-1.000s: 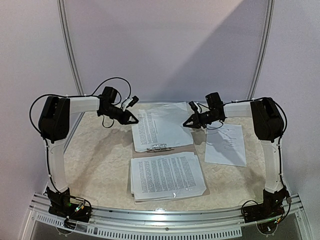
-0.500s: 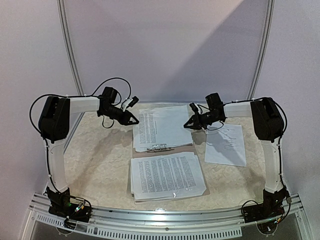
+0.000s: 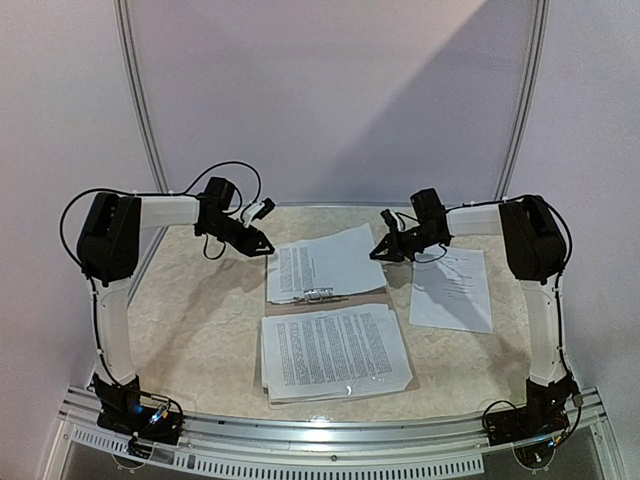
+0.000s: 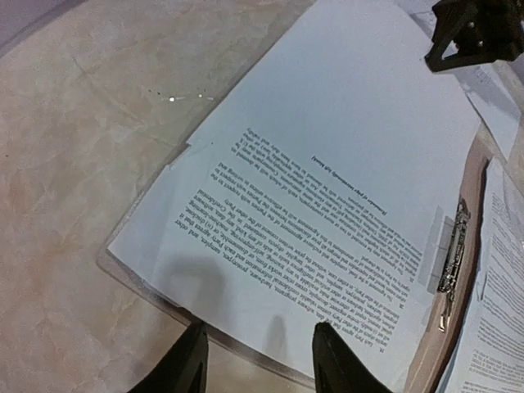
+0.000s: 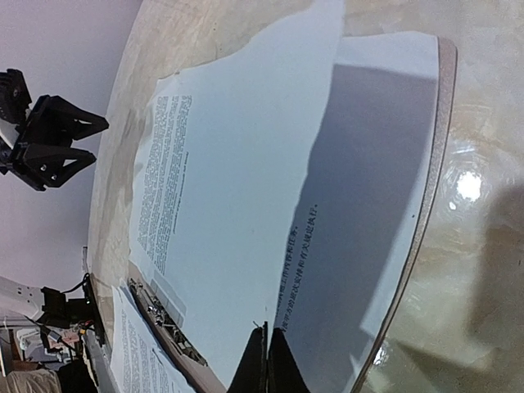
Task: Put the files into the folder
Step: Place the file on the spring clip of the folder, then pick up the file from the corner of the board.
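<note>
**Desk:** Hands first?

**Me:** My left gripper (image 4: 259, 370) has its fingers apart with nothing between them. It hangs over the left edge of the far files (image 3: 322, 262). My right gripper (image 5: 266, 360) has its fingers pressed together, tips at the right side of those sheets. I can't tell whether paper is pinched.

**Desk:** Count?

**Me:** One folder (image 3: 372, 297) lies open mid-table, with one metal clip (image 3: 318, 294) at its spine. The files sit in three places:
- two sheets showing on the far half
- a stack (image 3: 335, 352) on the near half
- one loose sheet (image 3: 452, 288) on the table (image 3: 200, 320), to the right

**Desk:** Heading?

**Me:** The folder's long axis runs near to far. The far files sit skewed, right corner swung away. The stack's long side runs left to right, and the loose sheet's runs near to far.
</note>
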`<state>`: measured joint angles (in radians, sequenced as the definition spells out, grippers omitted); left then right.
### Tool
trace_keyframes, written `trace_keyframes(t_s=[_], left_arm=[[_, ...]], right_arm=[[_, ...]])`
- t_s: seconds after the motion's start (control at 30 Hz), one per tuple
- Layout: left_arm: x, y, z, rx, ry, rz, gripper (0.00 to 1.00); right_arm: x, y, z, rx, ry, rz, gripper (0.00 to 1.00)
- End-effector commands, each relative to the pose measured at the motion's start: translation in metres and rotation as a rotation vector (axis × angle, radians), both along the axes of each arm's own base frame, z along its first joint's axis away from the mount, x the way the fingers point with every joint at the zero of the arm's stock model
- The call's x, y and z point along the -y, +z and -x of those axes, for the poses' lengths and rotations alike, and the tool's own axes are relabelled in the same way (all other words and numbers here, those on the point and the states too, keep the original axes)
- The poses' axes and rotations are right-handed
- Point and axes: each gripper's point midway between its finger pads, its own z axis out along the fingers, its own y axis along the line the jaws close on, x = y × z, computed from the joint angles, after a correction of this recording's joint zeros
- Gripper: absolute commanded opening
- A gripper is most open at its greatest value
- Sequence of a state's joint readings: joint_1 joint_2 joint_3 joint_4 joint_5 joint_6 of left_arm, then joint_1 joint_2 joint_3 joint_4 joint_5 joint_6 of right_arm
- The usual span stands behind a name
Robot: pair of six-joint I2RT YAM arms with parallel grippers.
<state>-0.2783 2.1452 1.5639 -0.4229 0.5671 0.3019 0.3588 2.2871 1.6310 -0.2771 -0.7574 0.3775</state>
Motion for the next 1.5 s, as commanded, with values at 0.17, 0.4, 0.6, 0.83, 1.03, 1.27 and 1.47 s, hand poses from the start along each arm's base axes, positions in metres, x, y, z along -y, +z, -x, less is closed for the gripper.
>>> trace_keyframes(t_s=[0.17, 0.4, 0.6, 0.83, 1.03, 1.27, 1.47], left_arm=[[-0.003, -0.007, 0.004, -0.019, 0.010, -0.018, 0.44], [-0.013, -0.011, 0.007, -0.016, 0.055, -0.088, 0.42], [-0.023, -0.021, 0.014, -0.013, 0.078, -0.171, 0.40], [-0.016, -0.016, 0.025, -0.010, 0.053, -0.166, 0.39], [-0.006, 0.023, 0.037, 0.116, -0.034, -0.210, 0.41], [0.067, 0.061, 0.069, 0.359, -0.238, -0.392, 0.46], [0.174, 0.089, 0.086, 0.543, -0.394, -0.416, 0.47]], right_arm=[[0.006, -0.014, -0.010, -0.004, -0.025, 0.042, 0.02], [0.022, -0.023, -0.021, 0.012, -0.069, 0.176, 0.35], [0.053, -0.012, -0.039, 0.106, -0.174, 0.359, 0.39], [0.080, -0.011, -0.028, 0.128, -0.266, 0.464, 0.38], [0.147, 0.028, -0.006, 0.187, -0.363, 0.693, 0.48], [0.254, 0.010, 0.055, 0.022, -0.549, 0.641, 0.61], [0.297, -0.007, 0.067, -0.042, -0.653, 0.423, 0.67]])
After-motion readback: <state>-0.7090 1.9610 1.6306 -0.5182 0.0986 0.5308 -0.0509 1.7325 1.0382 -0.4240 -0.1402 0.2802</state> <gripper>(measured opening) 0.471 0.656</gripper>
